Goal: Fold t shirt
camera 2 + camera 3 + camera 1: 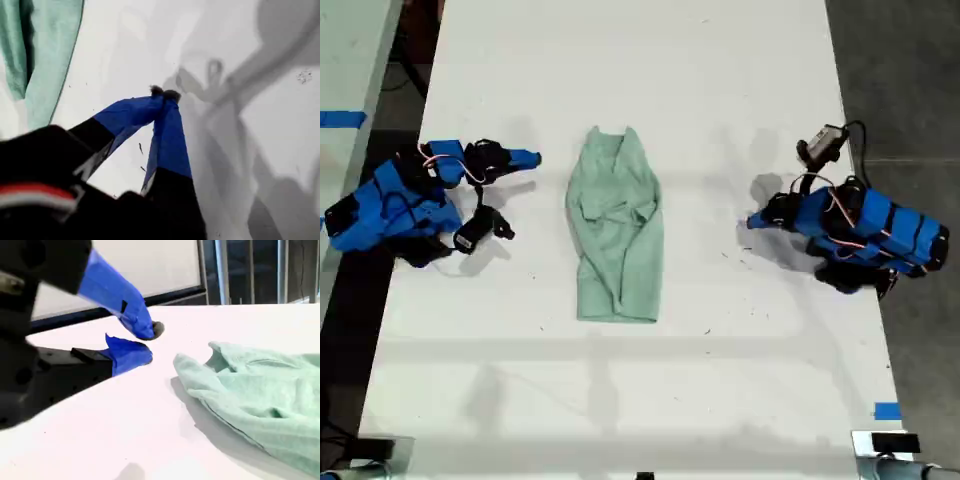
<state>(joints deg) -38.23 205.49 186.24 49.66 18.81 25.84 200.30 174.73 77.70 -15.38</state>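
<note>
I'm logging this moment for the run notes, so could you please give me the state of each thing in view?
t shirt: wrinkled, folded into a narrow strip, lying flat on the table, untouched.
my first gripper: shut, empty, apart from the shirt.
my second gripper: slightly open, empty, beside the shirt.
table: white, carrying shirt and both arms.

Both tools (165, 93) (148, 342) empty, near-closed.

The exterior view looks straight down from high above the white worktop (720, 350). Each wrist view sits low and close behind its gripper. All three views share the t shirt (616, 228).
</note>
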